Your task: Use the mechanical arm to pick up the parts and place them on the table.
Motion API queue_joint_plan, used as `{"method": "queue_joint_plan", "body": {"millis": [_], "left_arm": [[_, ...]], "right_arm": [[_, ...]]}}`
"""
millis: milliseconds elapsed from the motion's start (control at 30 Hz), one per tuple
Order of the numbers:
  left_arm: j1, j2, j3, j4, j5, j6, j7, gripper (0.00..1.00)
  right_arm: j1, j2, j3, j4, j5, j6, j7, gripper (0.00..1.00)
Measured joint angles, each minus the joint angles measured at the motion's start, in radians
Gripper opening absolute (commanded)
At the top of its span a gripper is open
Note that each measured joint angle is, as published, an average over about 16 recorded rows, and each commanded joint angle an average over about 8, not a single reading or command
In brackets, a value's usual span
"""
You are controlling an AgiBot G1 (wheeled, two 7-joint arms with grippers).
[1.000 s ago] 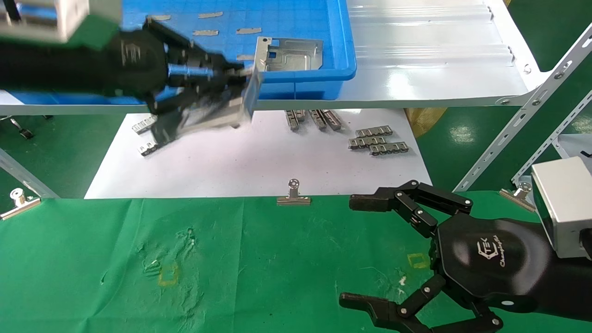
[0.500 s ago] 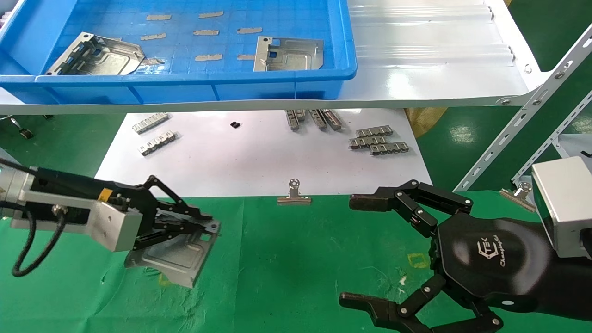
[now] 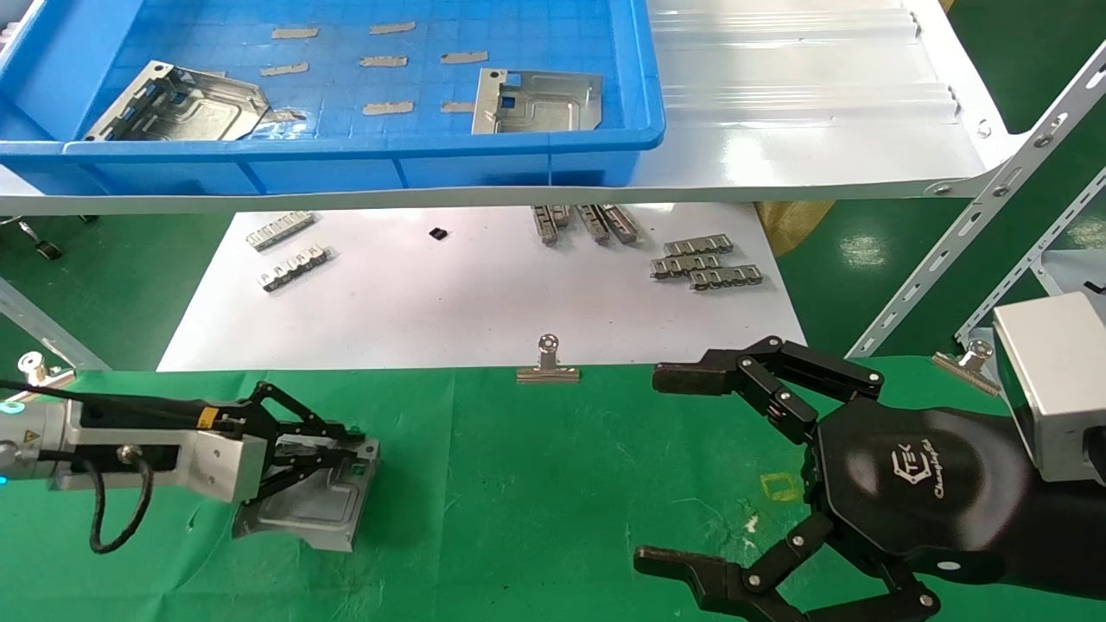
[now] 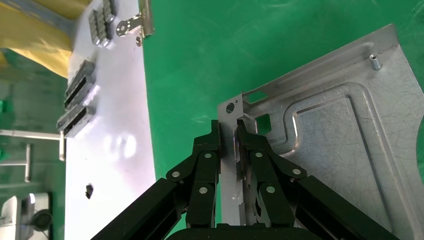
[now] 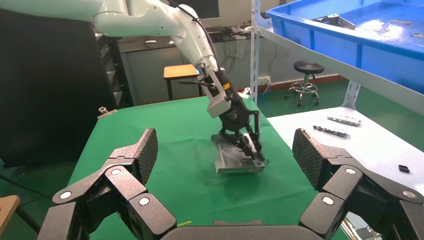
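Note:
My left gripper [image 3: 341, 445] is shut on the bent-up edge of a silvery sheet-metal part [image 3: 311, 510] and holds it low over the green cloth table [image 3: 536, 484] at the left; whether the part touches the cloth I cannot tell. In the left wrist view the fingers [image 4: 207, 145] pinch the part's [image 4: 345, 145] slotted edge. The right wrist view shows that part [image 5: 235, 160] under the left gripper [image 5: 250, 147]. Two more parts lie in the blue bin [image 3: 639, 78]: one at its left [image 3: 186, 104], one at its right [image 3: 536, 99]. My right gripper [image 3: 665, 471] is open and empty over the table's right.
The bin stands on a glossy white shelf [image 3: 821, 138]. Below it a white board [image 3: 467, 302] carries small toothed metal strips [image 3: 704, 259]. Silver binder clips [image 3: 547, 367] hold the cloth's far edge. Slotted metal struts [image 3: 976, 225] rise at the right.
My left gripper has carried the part from beside the bin down to the green cloth at the left and lowered it further in the last half second. The right arm has not moved.

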Motion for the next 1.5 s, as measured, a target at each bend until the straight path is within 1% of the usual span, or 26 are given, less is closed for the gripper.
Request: {"method": "queue_joint_plan", "body": {"millis": [133, 167, 200, 400, 600, 733, 900, 1033, 1167, 1367, 1500], "left_arm": [[0.010, 0.002, 0.000, 0.021, -0.003, 0.008, -0.006, 0.90], [0.011, 0.002, 0.000, 0.025, -0.003, 0.010, -0.007, 0.99], [0.013, 0.002, 0.000, 0.028, -0.004, 0.012, -0.008, 1.00], [0.012, 0.004, 0.006, 0.049, 0.003, 0.026, -0.034, 1.00], [-0.002, 0.008, 0.011, 0.083, 0.003, 0.058, -0.111, 1.00], [-0.008, 0.005, 0.005, 0.111, -0.016, 0.084, -0.194, 1.00], [-0.006, -0.005, -0.016, 0.159, -0.064, 0.109, -0.325, 1.00], [0.006, -0.015, -0.042, 0.199, -0.114, 0.113, -0.418, 1.00], [0.023, -0.024, -0.067, 0.235, -0.158, 0.106, -0.486, 1.00], [0.040, -0.028, -0.088, 0.265, -0.190, 0.100, -0.531, 1.00], [0.050, -0.031, -0.097, 0.253, -0.200, 0.098, -0.544, 1.00]], "right_arm": [[0.000, 0.000, 0.000, 0.000, 0.000, 0.000, 0.000, 1.00], [0.000, 0.000, 0.000, 0.000, 0.000, 0.000, 0.000, 1.00], [0.000, 0.000, 0.000, 0.000, 0.000, 0.000, 0.000, 1.00], [0.000, 0.000, 0.000, 0.000, 0.000, 0.000, 0.000, 1.00], [0.000, 0.000, 0.000, 0.000, 0.000, 0.000, 0.000, 1.00], [0.000, 0.000, 0.000, 0.000, 0.000, 0.000, 0.000, 1.00], [0.000, 0.000, 0.000, 0.000, 0.000, 0.000, 0.000, 1.00], [0.000, 0.000, 0.000, 0.000, 0.000, 0.000, 0.000, 1.00], [0.000, 0.000, 0.000, 0.000, 0.000, 0.000, 0.000, 1.00], [0.000, 0.000, 0.000, 0.000, 0.000, 0.000, 0.000, 1.00], [0.000, 0.000, 0.000, 0.000, 0.000, 0.000, 0.000, 1.00]]}}
